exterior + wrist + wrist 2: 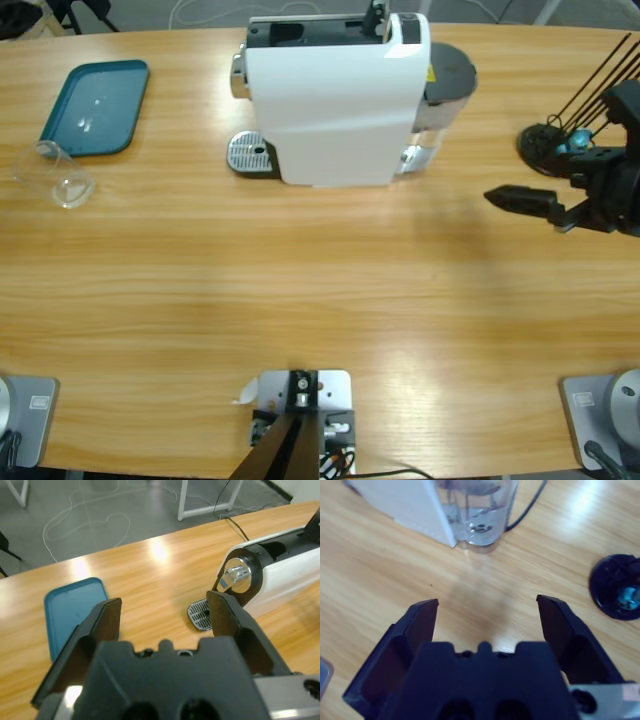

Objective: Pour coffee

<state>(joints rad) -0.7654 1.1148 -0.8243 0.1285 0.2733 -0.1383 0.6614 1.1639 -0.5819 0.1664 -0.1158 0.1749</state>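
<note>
Clear glass point(58, 176), just beside teal tray point(97, 107)

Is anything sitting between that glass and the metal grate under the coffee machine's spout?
Nothing visible. Only bare table lies between the glass and the grate; the blue tray sits just off that line, toward the table's far edge.

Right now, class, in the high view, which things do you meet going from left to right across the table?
Clear glass → teal tray → metal drip grate → white coffee machine → black round holder → right gripper, reaching in from the right edge.
</note>
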